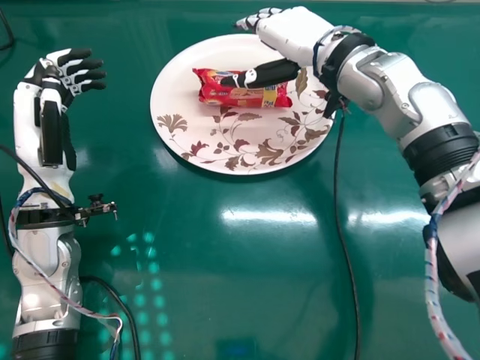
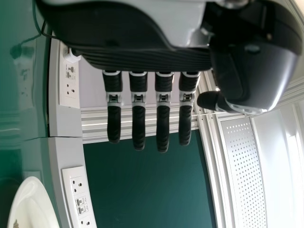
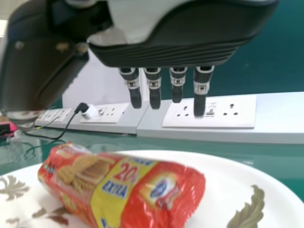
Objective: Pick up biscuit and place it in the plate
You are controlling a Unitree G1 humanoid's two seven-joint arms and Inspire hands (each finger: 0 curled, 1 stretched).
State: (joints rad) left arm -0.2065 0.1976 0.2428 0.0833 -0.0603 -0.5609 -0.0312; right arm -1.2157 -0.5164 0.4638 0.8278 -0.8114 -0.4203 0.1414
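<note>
Lying on plate (image 1: 176,94) | biscuit (image 1: 215,94) below fingers of right hand (image 1: 286,31) | fingers straight, apart

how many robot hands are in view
2. The left hand is to the left of the floral plate; the right hand is at the plate's far right side, its thumb above the red biscuit packet.

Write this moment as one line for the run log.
red biscuit packet: lying on floral plate | right hand: over packet, fingers extended, not gripping | left hand: open, away from plate
</note>
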